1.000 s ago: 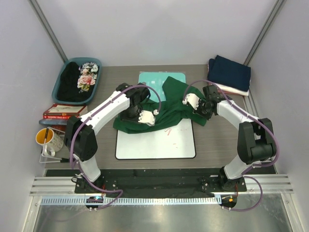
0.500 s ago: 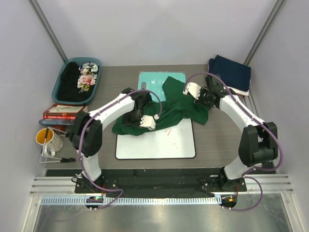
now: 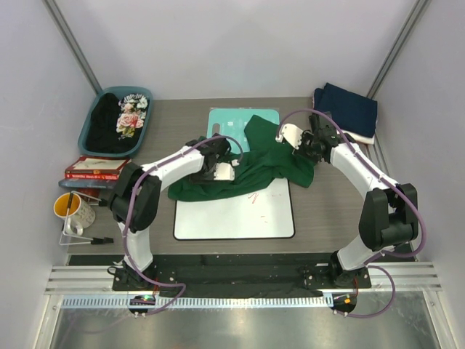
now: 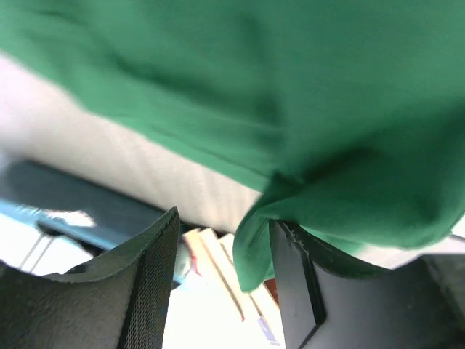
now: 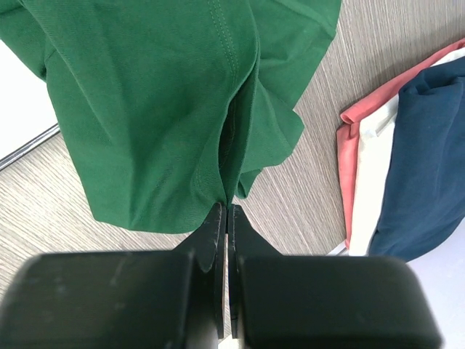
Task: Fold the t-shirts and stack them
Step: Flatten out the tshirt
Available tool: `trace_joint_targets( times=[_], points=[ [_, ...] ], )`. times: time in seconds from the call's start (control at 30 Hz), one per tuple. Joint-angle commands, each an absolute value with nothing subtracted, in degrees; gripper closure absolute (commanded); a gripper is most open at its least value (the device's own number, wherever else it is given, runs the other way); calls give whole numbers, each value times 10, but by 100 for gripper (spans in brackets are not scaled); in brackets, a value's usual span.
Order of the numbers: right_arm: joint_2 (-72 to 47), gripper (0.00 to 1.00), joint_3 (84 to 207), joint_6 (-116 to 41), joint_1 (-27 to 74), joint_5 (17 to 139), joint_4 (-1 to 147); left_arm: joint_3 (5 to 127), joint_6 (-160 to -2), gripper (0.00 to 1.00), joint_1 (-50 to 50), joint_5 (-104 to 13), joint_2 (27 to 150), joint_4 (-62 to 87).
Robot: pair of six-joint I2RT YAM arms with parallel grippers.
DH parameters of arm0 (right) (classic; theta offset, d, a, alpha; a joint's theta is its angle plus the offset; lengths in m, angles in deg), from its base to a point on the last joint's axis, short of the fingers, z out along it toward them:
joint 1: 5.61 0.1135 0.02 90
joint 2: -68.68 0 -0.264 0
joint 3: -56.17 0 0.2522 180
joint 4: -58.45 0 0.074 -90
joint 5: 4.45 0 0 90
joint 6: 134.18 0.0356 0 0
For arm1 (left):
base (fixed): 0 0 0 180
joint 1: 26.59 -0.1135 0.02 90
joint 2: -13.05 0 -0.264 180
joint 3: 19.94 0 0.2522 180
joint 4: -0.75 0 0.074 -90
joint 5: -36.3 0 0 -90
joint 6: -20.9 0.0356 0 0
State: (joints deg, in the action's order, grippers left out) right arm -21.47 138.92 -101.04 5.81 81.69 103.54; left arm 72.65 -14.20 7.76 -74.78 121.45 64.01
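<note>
The dark green t-shirt (image 3: 261, 156) lies crumpled across the back of the whiteboard (image 3: 232, 211) and the teal board (image 3: 232, 116). My left gripper (image 3: 218, 171) is open at its left part; in the left wrist view a fold of the green cloth (image 4: 305, 94) drapes over one finger (image 4: 298, 283), and part of it hangs in the gap between the fingers. My right gripper (image 5: 227, 207) is shut on a fold of the green t-shirt (image 5: 160, 109) near its right edge. Folded navy (image 5: 429, 167), white (image 5: 374, 174) and reddish (image 5: 349, 145) t-shirts are stacked at the back right (image 3: 347, 110). A black floral t-shirt (image 3: 120, 120) lies in the tub.
A teal tub (image 3: 91, 134) stands at the back left. Red books (image 3: 94, 169) and a yellow mug (image 3: 69, 209) on a wire rack sit along the left edge. White walls close in the table on three sides.
My left gripper has opened and let go of the green t-shirt, and shifted slightly toward the back. The right arm pulled its fold back and up a second ago and now holds still.
</note>
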Motion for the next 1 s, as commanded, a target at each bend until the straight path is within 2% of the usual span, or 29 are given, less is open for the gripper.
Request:
trace_joint_targets(
  times=[0.0,0.17,0.2,0.27,0.3,0.37,0.43,0.6,0.8,0.97],
  points=[
    [-207,99,1397,-1003,61,820,1019,728,-153,46,74,-814,1197,537],
    [-209,99,1397,-1002,63,823,1018,721,-159,46,73,-845,1172,476],
    [-208,99,1397,-1001,63,824,1017,720,-159,52,73,-831,1162,476],
    [-205,99,1392,-1003,62,826,1018,720,-164,55,72,-806,1124,499],
    [-203,99,1390,-1005,62,826,1018,717,-168,61,73,-788,1107,512],
    [-202,99,1387,-1009,63,829,1017,703,-170,66,74,-745,1078,541],
    [-203,99,1386,-1010,63,831,1018,658,-172,76,78,-725,1028,547],
    [-209,99,1392,-1007,63,830,1017,528,-207,89,96,-661,894,534],
    [-232,99,1420,-1008,65,834,1032,335,-215,91,159,-644,782,428],
    [-247,99,1451,-1008,73,839,1050,266,-224,98,171,-665,804,346]
  ],
)
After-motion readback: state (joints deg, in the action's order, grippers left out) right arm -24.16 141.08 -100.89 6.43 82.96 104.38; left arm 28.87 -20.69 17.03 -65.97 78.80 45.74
